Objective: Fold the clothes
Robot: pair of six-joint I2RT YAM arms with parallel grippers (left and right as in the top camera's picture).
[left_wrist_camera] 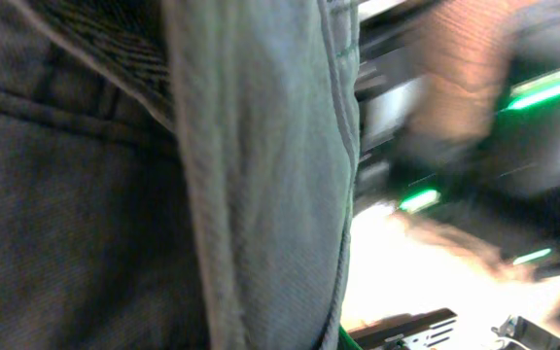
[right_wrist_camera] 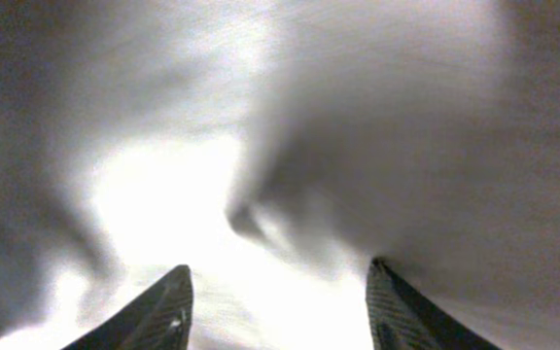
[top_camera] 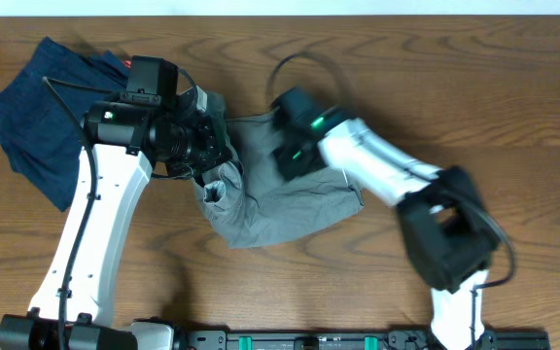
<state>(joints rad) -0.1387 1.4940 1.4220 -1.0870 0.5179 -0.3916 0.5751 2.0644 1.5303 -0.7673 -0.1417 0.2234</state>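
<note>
The grey-taupe clothes (top_camera: 290, 209) lie crumpled in the middle of the table, with the left part bunched up and the pale lining showing. My left gripper (top_camera: 212, 160) is at that bunched left edge. In the left wrist view the fabric (left_wrist_camera: 261, 175) hangs right against the camera and hides the fingers, so it appears shut on the cloth. My right gripper (top_camera: 290, 156) is over the garment's upper middle. In the right wrist view its fingers (right_wrist_camera: 277, 268) are spread apart and empty, pointing at blurred grey fabric (right_wrist_camera: 406, 126).
A dark navy folded garment (top_camera: 37, 107) with a red tag lies at the far left, behind the left arm. Bare wooden table (top_camera: 513, 97) surrounds the clothes. The right arm's base (top_camera: 450, 243) stands at the front right.
</note>
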